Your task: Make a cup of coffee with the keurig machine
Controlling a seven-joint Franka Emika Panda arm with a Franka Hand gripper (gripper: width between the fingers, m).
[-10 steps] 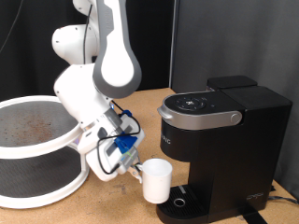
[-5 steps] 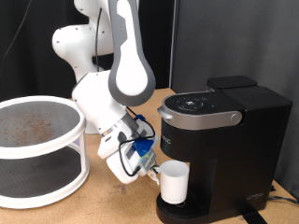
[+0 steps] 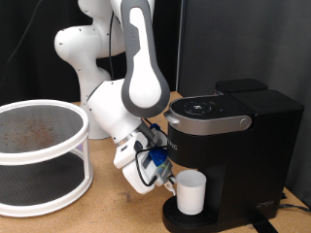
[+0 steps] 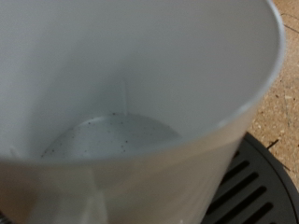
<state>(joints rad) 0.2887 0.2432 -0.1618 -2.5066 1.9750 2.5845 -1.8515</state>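
Observation:
The white cup (image 3: 191, 193) sits over the round drip base (image 3: 179, 218) of the black keurig machine (image 3: 238, 146), under its brew head with the silver-grey lid handle (image 3: 208, 122). My gripper (image 3: 168, 181) reaches in from the exterior view's left and is shut on the cup's handle. I cannot tell if the cup rests on the base. In the wrist view the cup (image 4: 121, 103) fills the frame. It is empty, with dark specks on its bottom, and the slotted drip grate (image 4: 257, 182) shows beside it.
A round two-tier mesh rack (image 3: 39, 146) stands at the exterior view's left on the wooden table (image 3: 107, 209). The white arm base (image 3: 83, 49) rises behind. A cable (image 3: 292, 206) lies by the machine at the exterior view's right.
My gripper has carried the cup towards the exterior view's right and slightly down, from beside the machine to over the drip base under the brew head.

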